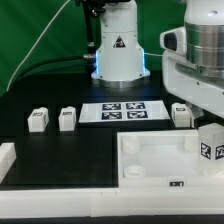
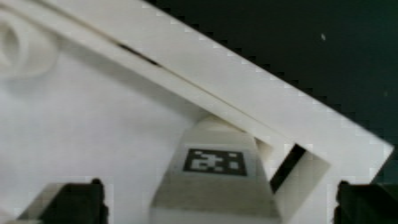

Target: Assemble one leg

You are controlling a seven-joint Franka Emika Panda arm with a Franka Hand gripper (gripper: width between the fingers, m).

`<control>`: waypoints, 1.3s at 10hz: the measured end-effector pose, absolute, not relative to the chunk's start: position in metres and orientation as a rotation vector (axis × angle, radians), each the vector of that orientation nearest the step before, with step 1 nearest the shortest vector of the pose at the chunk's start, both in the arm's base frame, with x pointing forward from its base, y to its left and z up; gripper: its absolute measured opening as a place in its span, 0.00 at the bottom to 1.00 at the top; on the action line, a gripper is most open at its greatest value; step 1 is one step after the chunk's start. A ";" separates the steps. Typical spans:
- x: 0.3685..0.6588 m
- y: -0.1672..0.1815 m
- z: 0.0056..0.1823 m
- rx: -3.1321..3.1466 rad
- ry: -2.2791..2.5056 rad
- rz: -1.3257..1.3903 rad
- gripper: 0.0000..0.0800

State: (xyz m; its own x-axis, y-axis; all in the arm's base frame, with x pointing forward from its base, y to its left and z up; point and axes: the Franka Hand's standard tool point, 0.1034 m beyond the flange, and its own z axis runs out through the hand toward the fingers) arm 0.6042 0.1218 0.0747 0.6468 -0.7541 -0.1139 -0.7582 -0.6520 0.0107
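Leg (image 2: 215,163): small white block with a black-and-white square tag. In the wrist view it sits right between the two fingers, up against the raised rim of the big panel. In the exterior view it's at the lower right of the frame (image 1: 211,147), right under the arm, with two tagged faces showing.
Gripper (image 2: 222,205): spread wide. Both dark fingers (image 2: 73,200) stand clear of the leg, with a gap on each side, so nothing is pinched as far as I can see. Only the fingertips make it into the wrist view.
Panel (image 1: 150,160): big white square piece with a raised rim, lying flat at the lower right of the exterior view. Can't really tell if the leg is resting on it or just off its edge.
Other legs: three more of the same little blocks. Two stand side by side at the exterior view's left (image 1: 38,120) (image 1: 67,119), and one is at the exterior view's right (image 1: 182,114), just behind the panel.
Marker board (image 1: 131,112): flat white strip with tags, middle of the frame, between the left pair and the right block.
Arm (image 1: 197,60): chunky white, fills the upper right of the exterior view.
Table (image 1: 60,150): black top.
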 end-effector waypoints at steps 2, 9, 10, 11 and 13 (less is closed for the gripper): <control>0.603 0.118 0.074 -2.983 0.866 0.167 0.81; 0.604 0.113 0.075 -3.104 -0.259 0.141 0.81; 0.605 0.111 0.075 -3.078 -0.448 0.139 0.81; 0.605 0.110 0.075 -3.061 -0.536 0.137 0.81; 0.605 0.109 0.075 -3.062 -0.529 0.137 0.81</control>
State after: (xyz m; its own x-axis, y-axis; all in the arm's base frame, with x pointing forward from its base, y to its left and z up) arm 0.6050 0.1093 0.0752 0.9383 0.3362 -0.0816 0.3335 -0.9417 -0.0452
